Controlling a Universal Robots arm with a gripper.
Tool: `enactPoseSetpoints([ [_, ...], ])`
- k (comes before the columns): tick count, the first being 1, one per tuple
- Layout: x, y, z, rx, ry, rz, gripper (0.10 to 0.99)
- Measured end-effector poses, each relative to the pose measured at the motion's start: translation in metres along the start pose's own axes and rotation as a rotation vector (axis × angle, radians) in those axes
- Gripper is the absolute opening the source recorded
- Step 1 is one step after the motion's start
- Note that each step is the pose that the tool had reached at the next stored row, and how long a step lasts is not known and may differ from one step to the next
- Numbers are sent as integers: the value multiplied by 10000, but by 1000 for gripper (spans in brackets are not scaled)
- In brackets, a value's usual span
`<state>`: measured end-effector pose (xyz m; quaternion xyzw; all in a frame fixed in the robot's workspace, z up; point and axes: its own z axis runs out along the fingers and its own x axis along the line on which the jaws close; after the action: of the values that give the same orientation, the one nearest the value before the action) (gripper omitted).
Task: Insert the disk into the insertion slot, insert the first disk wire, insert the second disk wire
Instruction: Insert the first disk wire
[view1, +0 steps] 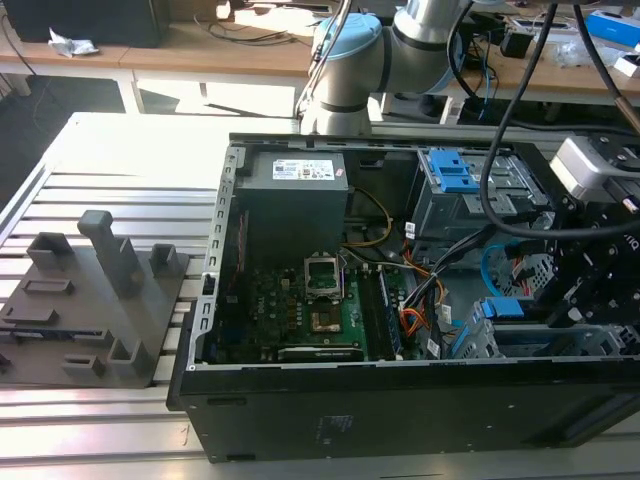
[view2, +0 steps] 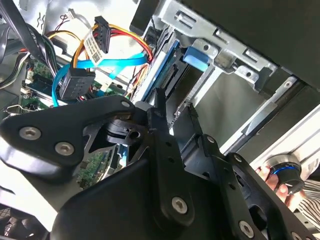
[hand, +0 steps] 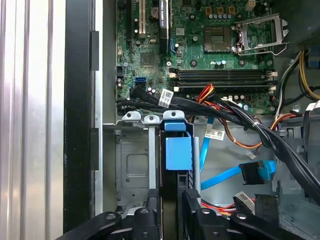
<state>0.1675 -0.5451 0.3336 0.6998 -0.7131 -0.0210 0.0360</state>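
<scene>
First wrist view: we find the blue-framed flat disk (hand: 178, 150) in the silver sheet-metal insertion slot (hand: 131, 165), gripper (hand: 171, 196) jaws parted, and the light-blue second disk wire (hand: 220, 176) unplugged.

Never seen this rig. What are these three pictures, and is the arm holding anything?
A robot arm works inside an open computer case on a slatted metal table. The exterior view is from a camera off the arm; both wrist views ride on it, looking past its black hand. The hand is at the blue-framed disk, which sits in the silver insertion slot; whether it grips, I cannot tell. The light blue second disk wire curves nearby; a grey fixture stands beside the case.
</scene>
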Motion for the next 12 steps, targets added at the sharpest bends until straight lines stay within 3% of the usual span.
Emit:
enactPoseSetpoints([
  [7,-5,-232,-19,-3,1,0,341],
  [12,-6,-307,-25,-2,4,0,341],
])
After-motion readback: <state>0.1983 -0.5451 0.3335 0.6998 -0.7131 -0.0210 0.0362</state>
